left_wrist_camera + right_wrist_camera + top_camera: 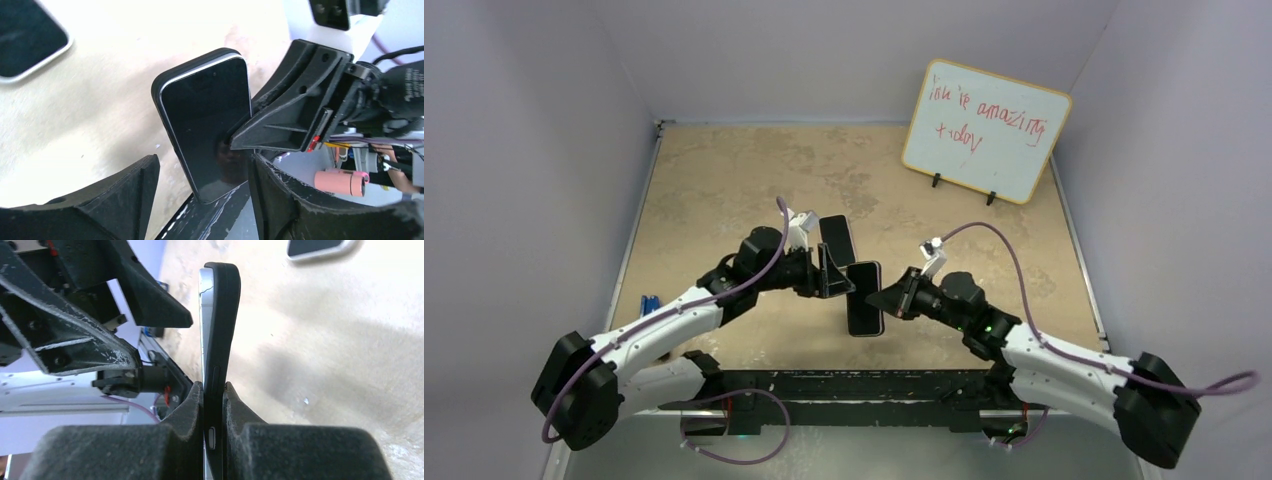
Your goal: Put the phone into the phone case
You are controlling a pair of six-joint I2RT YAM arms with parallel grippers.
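Phone point(205, 110) edges clamped; left gripper point(201, 162) agape

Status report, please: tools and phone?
Right tool shut on phone, held edge-up. Black case on its back. Left tool open beside it. Nothing in the way.
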